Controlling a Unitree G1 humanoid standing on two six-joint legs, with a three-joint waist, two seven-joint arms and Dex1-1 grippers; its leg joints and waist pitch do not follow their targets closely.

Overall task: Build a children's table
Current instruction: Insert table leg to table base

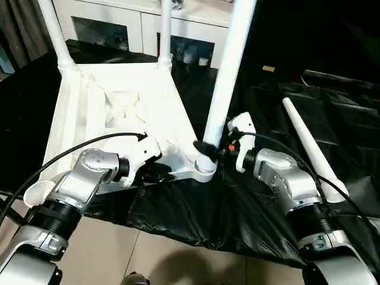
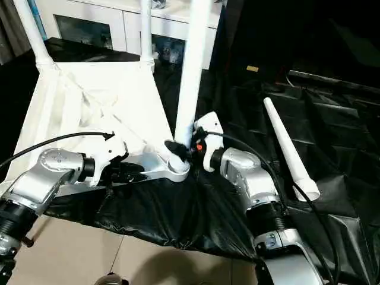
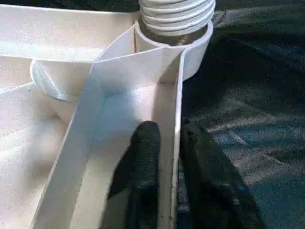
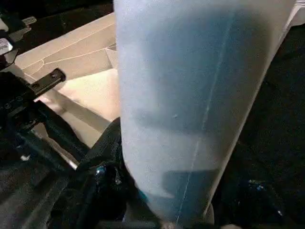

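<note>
The children's table top (image 1: 119, 101) lies upside down, ribbed side up, on a black sheet. Two white legs (image 1: 56, 32) (image 1: 165, 29) stand in its far corner sockets. A third leg (image 1: 228, 71) stands tilted in the near right socket (image 1: 205, 169), and my right gripper (image 1: 209, 148) is shut on it just above the socket. In the right wrist view that leg (image 4: 200, 95) sits between the fingers. My left gripper (image 3: 167, 133) pinches the near rim wall (image 3: 169, 95) of the top, one finger on each side. A fourth leg (image 1: 309, 145) lies loose on the sheet to the right.
The black sheet (image 1: 196, 214) hangs over the front edge, with tiled floor (image 1: 148, 255) below. A white cabinet with glass doors (image 1: 136, 24) stands behind the table top. The near left corner socket (image 1: 38, 191) holds no leg.
</note>
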